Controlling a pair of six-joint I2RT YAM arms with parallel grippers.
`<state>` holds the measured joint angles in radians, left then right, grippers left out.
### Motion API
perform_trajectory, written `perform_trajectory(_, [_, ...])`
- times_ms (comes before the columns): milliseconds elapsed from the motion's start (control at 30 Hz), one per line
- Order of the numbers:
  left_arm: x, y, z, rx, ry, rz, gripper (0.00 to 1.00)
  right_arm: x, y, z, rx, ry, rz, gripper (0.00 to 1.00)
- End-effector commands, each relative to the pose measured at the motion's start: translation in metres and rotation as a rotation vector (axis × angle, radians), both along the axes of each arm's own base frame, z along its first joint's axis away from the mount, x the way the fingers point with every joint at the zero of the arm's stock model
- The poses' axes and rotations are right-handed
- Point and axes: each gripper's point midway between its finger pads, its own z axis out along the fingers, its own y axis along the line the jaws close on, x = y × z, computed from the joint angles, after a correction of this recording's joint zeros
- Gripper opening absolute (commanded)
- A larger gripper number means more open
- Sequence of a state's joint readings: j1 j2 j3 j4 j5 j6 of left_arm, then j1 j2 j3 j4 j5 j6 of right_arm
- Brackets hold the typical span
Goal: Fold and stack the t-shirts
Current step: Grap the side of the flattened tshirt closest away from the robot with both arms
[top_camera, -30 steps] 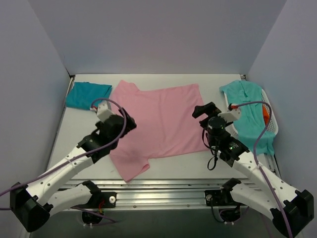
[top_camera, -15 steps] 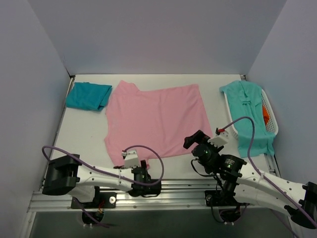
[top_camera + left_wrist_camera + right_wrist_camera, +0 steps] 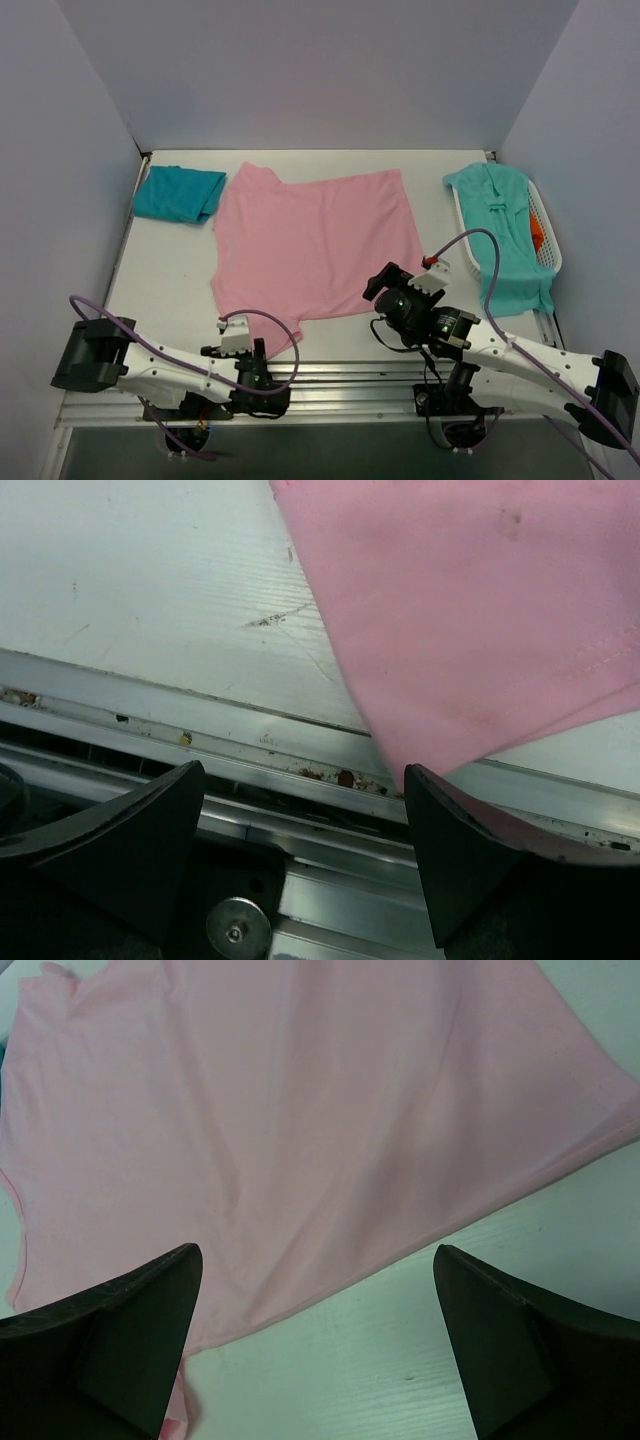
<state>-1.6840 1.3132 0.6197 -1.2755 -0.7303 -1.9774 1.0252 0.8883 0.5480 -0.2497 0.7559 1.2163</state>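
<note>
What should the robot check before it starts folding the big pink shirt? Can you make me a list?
1. Left gripper open: ok.
2. Right gripper open: ok.
3. Pink shirt spread flat: ok, only small wrinkles.
4. Its near sleeve fully on the table: not ok, the corner pokes over the metal rail.
5. Teal shirt out of the way: ok, folded at the far left corner.
6. Aqua shirt out of the way: ok, draped over the basket.
</note>
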Motion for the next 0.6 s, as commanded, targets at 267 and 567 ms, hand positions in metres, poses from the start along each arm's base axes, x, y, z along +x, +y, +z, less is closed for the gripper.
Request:
perform_trajectory(267, [0.039,-0.034,0.013,-0.687,-0.251,0.361,0.87,0.011,0.007,0.015,-0.020,-0.058,-0.024,0.96])
perform_trajectory(567, [0.045,-0.043,0.011,-0.769,-0.279,0.350,0.85,0.014,0.013,0.005,-0.071,-0.039,-0.019,0.96])
